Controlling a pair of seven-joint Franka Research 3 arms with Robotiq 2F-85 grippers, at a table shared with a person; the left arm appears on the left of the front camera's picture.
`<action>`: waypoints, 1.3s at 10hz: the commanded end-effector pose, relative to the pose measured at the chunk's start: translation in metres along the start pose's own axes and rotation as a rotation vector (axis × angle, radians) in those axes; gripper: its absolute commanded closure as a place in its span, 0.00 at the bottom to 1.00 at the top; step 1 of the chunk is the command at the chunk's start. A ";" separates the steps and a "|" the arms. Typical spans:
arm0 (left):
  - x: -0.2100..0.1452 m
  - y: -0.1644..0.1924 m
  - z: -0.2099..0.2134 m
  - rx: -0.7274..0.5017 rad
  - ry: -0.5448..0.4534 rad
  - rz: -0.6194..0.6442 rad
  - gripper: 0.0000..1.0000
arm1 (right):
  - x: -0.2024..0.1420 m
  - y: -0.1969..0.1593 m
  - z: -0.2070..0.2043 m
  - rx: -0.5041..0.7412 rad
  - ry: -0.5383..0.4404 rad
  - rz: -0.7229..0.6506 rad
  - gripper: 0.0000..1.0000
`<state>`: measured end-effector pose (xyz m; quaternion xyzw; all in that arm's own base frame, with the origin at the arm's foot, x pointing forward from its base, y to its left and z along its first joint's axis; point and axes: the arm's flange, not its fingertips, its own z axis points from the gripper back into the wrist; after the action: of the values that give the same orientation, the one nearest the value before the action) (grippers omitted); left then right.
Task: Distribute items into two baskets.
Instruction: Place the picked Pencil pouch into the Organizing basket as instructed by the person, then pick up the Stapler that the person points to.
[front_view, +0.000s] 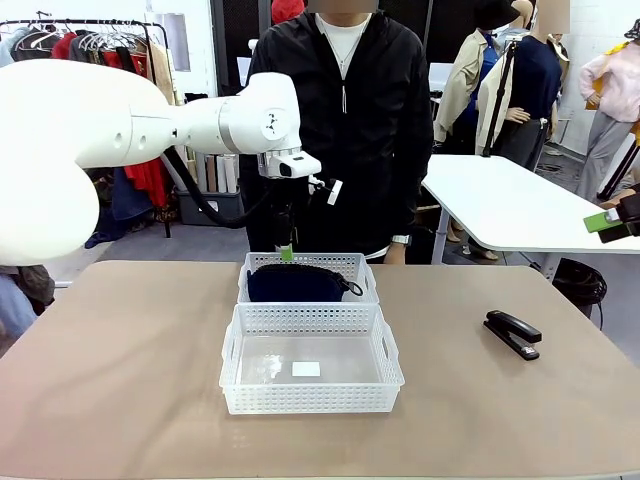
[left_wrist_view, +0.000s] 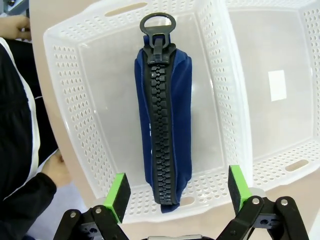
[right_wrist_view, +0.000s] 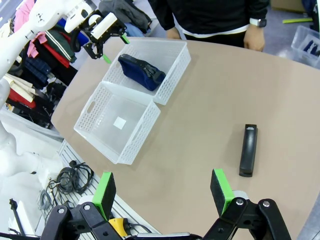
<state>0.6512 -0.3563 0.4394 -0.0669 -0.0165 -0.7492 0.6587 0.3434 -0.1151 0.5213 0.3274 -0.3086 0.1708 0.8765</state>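
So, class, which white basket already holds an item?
The far basket, by the person: the navy pouch lies inside. The near basket has just its label.

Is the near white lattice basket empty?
Empty: the near white lattice basket holds just its white label; the navy zippered pouch occupies the far basket.

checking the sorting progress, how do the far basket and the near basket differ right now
The far basket holds the navy pouch; the near basket has only its white label on the bottom. The far basket sits toward the person; the near basket sits toward the robot. Both are white, rectangular and lattice-walled, and look the same size.
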 end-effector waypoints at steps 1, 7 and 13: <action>0.000 0.002 0.005 0.002 0.004 0.000 0.00 | 0.001 -0.001 0.000 0.004 -0.006 0.016 0.00; 0.000 0.002 0.005 0.002 0.004 0.000 0.00 | 0.001 -0.001 0.000 0.004 -0.006 0.016 0.00; -0.021 -0.008 0.020 0.055 -0.064 0.098 0.00 | 0.001 -0.001 0.000 0.004 -0.006 0.016 0.00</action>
<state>0.6555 -0.3518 0.4444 -0.0664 -0.0283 -0.7387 0.6702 0.3434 -0.1151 0.5213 0.3275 -0.3086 0.1709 0.8765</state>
